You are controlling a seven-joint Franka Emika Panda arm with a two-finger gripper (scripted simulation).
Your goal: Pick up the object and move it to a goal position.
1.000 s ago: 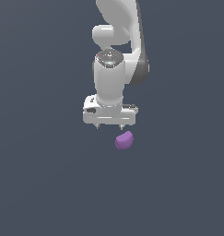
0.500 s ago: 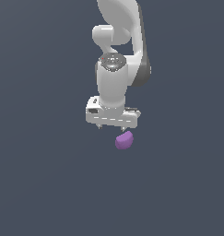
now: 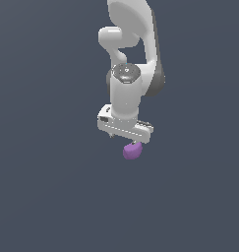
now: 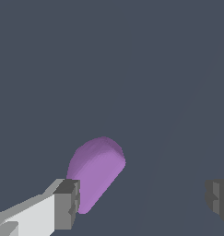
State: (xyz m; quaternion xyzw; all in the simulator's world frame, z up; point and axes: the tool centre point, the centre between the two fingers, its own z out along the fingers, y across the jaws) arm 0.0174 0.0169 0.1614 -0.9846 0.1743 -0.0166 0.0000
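The object is a small matte purple lump (image 3: 132, 150) lying on the dark grey floor. In the exterior view my gripper (image 3: 125, 139) hangs just above it, its white hand covering the lump's upper edge. In the wrist view the lump (image 4: 96, 171) lies close beside one grey finger pad (image 4: 67, 204), while the other pad (image 4: 218, 199) stands far from it. The jaws are wide apart and hold nothing; my gripper (image 4: 143, 203) is open.
The dark grey floor (image 3: 47, 187) stretches all around with no other objects in view. The white arm (image 3: 133, 44) rises behind the gripper toward the top of the exterior view.
The arm and gripper have shifted toward the exterior view's right and come lower, so the hand now sits right over the purple lump. The lump has not moved.
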